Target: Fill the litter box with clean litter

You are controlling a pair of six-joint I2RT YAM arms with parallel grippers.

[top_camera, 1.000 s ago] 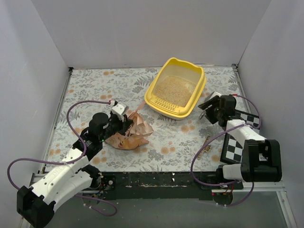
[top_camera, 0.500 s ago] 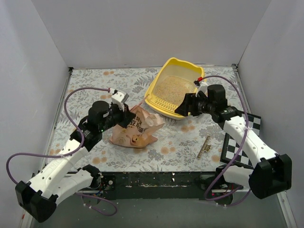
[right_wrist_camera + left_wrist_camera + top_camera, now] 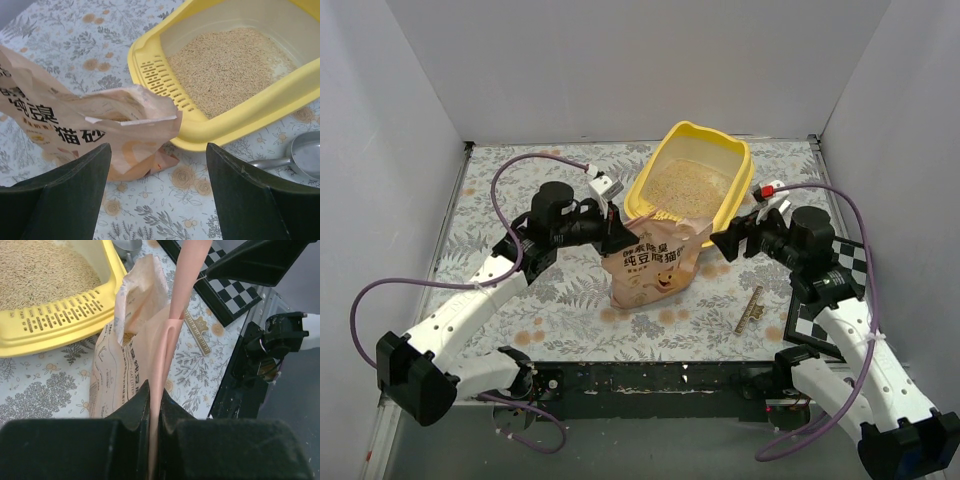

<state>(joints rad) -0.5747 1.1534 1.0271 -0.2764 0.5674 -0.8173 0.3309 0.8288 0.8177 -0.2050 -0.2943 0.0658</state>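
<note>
The litter box [image 3: 694,193] sits at the far side of the table [image 3: 520,190], around one o'clock from centre in the top view. Its long axis runs from about seven to one o'clock: slotted front lip toward the arms, peaked back rim toward the far wall. Inside, the clean litter [image 3: 682,186] covers most of the floor in a pale grainy layer, with a bare patch of tub floor showing near the back in the right wrist view.

The left gripper [image 3: 617,238] is clamped on the top edge of the pink bag [image 3: 655,263]; the wrist camera shows its fingers [image 3: 135,412] pressed tight on a thin fold of bag material. The bag stands roughly upright just in front of the box's lip, printed face toward the camera, mouth up and gaping toward the tub at twelve o'clock. It looks to overlap the lip from above, though whether bag and box touch is hard to tell.

The right gripper [image 3: 725,243] sits at three o'clock of the bag, jaws spread wide and gripping nothing, bag mouth and box lip framed between its fingers [image 3: 65,190].

A grey metal scoop [image 3: 295,156] lies on the cloth just beside the box's right wall. A checkered board [image 3: 830,290] lies at the table's right edge.
</note>
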